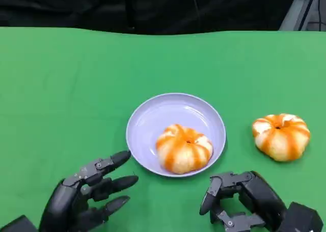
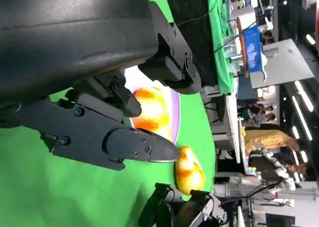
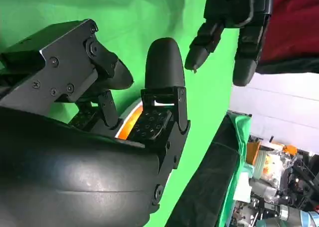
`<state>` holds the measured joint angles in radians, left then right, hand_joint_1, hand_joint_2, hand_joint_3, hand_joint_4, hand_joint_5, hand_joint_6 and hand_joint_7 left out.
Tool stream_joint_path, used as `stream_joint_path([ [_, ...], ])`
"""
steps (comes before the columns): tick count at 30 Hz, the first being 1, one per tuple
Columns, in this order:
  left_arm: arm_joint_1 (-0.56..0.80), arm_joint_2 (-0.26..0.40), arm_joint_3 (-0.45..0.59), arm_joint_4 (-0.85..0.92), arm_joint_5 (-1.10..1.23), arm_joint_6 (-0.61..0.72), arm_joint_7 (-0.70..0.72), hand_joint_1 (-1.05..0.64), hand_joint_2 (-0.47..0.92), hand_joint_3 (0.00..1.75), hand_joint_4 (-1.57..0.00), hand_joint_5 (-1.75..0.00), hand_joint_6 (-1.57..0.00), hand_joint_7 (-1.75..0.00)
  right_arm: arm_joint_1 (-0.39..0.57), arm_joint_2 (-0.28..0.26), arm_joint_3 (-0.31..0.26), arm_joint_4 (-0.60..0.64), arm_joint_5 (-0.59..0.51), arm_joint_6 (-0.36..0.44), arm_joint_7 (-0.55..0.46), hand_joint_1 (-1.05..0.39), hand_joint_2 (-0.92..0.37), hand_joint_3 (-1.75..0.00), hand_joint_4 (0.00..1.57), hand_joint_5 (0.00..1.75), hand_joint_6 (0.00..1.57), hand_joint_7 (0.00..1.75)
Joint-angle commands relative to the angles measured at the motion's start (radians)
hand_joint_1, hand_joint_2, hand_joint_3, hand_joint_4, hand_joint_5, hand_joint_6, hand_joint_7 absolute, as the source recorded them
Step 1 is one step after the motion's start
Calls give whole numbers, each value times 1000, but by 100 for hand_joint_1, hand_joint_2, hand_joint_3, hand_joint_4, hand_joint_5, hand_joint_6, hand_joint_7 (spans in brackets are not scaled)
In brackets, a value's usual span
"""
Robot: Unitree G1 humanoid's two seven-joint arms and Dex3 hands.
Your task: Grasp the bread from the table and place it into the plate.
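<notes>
Looking at the green cloth table (image 1: 61,79): round lilac plastic plate (image 1: 153,115) sits mid-table with one orange-striped round bun (image 1: 183,148) already in it. Second orange-striped bun (image 1: 281,135) lies loose near the right edge, no long axis. Right hand (image 1: 239,201), fingers nearly closed and empty, is nearer, bun ahead and right. Left hand (image 1: 89,196) spread, empty, near edge.

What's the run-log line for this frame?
left hand: open, near table edge | right hand: nearly closed, holds nothing | round orange-striped bread: in lavender plate | second orange-striped bread: on green table, right of plate
</notes>
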<state>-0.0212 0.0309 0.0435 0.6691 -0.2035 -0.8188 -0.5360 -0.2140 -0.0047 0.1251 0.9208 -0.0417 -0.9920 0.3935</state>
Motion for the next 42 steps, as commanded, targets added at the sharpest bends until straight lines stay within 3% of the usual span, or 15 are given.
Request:
stream_joint_path([
  [1,1,18,7,9,14,-6,14,-22,92,7,-85,-1,-64,-1,-1,-16,-7,3,11,-5,3,10,-54,-108,100,136,99,104],
  [7,-1,15,7,9,13,-3,9,-22,92,7,-85,-1,-64,-1,-2,-16,-7,2,12,-5,5,10,-54,-108,100,136,99,105],
  [9,-2,14,5,10,8,0,2,-5,92,15,-85,0,-66,-2,-3,-17,-8,2,14,-5,8,11,-55,-108,99,136,99,104],
  [14,-10,20,-4,26,46,-36,18,1,92,19,-85,-1,-67,-2,-5,-16,-9,7,13,-6,7,11,-55,-108,99,136,99,104],
  [15,-16,23,-9,41,67,-68,22,1,92,33,-103,-38,-99,-19,-5,-16,-9,9,12,-6,6,10,-54,-108,99,136,98,104],
  [16,-23,25,-13,56,86,-98,29,2,92,38,-99,-71,-110,-25,-5,-17,-9,9,12,-5,7,9,-54,-108,99,135,98,104],
  [17,-28,24,-14,69,98,-121,35,2,90,42,-93,-95,-113,-35,-4,-17,-9,8,12,-3,7,9,-54,-108,99,135,98,103],
  [18,-33,24,-14,82,101,-136,38,2,86,51,-88,-114,-106,-58,-4,-17,-9,7,12,-3,8,8,-54,-108,99,135,98,103],
  [21,-44,21,-14,109,105,-157,49,3,77,71,-80,-137,-90,-99,-6,-18,-9,9,12,-2,7,8,-53,-108,99,135,99,103],
  [24,-45,21,-17,115,110,-159,62,3,74,82,-76,-148,-85,-116,-6,-18,-9,10,10,-4,5,8,-54,-108,99,135,99,102],
  [28,-49,22,-21,122,113,-165,67,3,72,86,-75,-153,-84,-123,-5,-19,-9,7,7,-1,3,8,-55,-106,99,135,100,102],
  [42,-49,17,-43,123,100,-168,63,2,72,88,-74,-159,-81,-129,0,-17,-7,2,22,2,17,8,-55,-107,98,137,100,102],
])
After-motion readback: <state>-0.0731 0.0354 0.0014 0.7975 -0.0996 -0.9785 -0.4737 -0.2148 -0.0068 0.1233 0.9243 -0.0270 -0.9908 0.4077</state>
